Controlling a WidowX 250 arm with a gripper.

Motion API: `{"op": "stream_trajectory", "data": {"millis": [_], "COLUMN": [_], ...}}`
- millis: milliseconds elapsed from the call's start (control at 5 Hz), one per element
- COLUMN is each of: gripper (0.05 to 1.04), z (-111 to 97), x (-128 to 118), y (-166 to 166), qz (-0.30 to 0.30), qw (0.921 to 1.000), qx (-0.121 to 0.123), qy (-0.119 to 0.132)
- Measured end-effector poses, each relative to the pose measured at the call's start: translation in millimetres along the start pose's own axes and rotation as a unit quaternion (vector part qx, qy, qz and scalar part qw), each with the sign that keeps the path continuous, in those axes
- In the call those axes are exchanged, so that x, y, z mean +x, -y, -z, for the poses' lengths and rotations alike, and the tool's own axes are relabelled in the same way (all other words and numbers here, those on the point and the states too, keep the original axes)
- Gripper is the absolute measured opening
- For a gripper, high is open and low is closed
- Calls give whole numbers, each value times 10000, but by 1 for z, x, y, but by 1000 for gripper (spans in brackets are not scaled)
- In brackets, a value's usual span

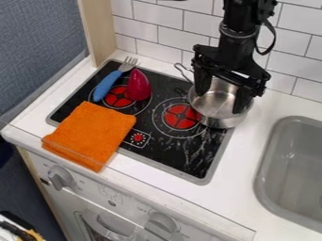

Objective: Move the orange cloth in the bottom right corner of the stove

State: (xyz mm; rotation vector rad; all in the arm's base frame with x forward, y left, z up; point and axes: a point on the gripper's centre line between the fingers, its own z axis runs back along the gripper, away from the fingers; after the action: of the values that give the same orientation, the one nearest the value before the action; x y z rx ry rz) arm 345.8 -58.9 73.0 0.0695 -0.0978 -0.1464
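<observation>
Over the silver pot at the stove's right rear hangs my gripper, open, its two fingers spread apart above the pot's mouth. An orange cloth lies folded at the front left of the black stove top, partly on the stove and partly over the white counter's front edge. It is well to the left of the gripper. The stove's bottom right corner, in front of the pot, is bare.
The silver pot overlaps the stove's right edge, its handle toward the back wall. A blue-handled fork and a dark red toy lie on the rear left burner. A grey sink is at the right.
</observation>
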Motion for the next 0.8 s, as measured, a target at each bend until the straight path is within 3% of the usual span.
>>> {"op": "stream_trajectory", "data": {"millis": [200, 400, 600, 800], "gripper": [1001, 1001, 1001, 1001], "z": [10, 12, 2, 12], "x": [-4, -25, -53, -86], "y": [1, -14, -46, -78], "qz": [13, -91, -384, -699], "qw": [9999, 9992, 9980, 9965], "qx": [8, 38, 109, 119], "qy": [-153, -390, -481, -451]}}
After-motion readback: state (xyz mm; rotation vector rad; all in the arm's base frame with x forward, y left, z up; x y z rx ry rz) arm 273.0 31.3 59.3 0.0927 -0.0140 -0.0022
